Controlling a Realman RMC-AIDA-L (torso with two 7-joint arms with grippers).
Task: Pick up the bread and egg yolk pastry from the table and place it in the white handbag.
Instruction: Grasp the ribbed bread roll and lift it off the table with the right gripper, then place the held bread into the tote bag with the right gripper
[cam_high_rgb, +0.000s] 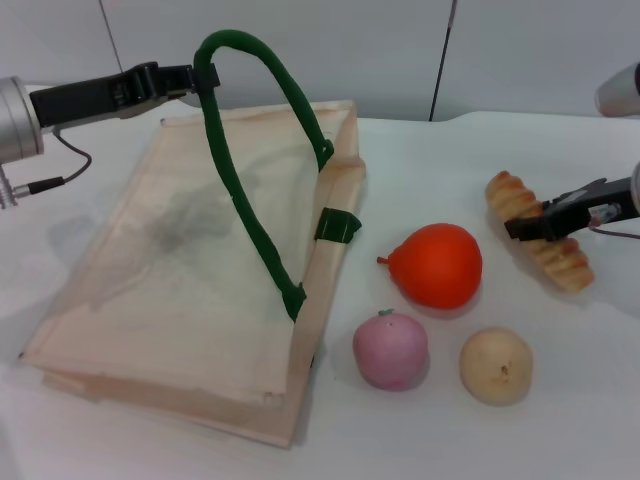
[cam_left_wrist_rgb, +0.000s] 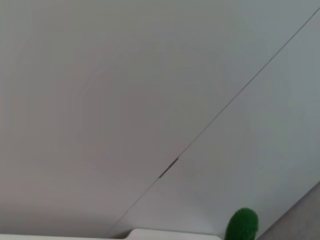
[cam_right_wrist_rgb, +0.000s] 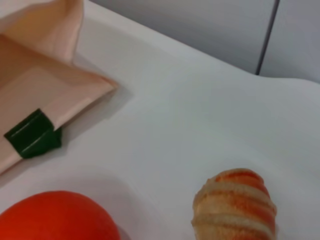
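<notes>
The striped bread (cam_high_rgb: 512, 197) lies on the white table at the right; its end also shows in the right wrist view (cam_right_wrist_rgb: 235, 204). My right gripper (cam_high_rgb: 545, 218) sits right over the middle of the loaf. The egg yolk pastry (cam_high_rgb: 496, 365) rests near the front, to the right of the pink fruit. The white handbag (cam_high_rgb: 170, 290) lies flat on the left with its mouth toward the food. My left gripper (cam_high_rgb: 195, 80) is shut on its green handle (cam_high_rgb: 250, 190) and holds the loop raised; a bit of the handle shows in the left wrist view (cam_left_wrist_rgb: 242, 225).
An orange pear-shaped fruit (cam_high_rgb: 437, 265) lies between the bag and the bread, also in the right wrist view (cam_right_wrist_rgb: 55, 215). A pink fruit (cam_high_rgb: 390, 350) lies in front of it. The bag's corner (cam_right_wrist_rgb: 45, 95) with a green tab (cam_right_wrist_rgb: 32, 135) shows in the right wrist view.
</notes>
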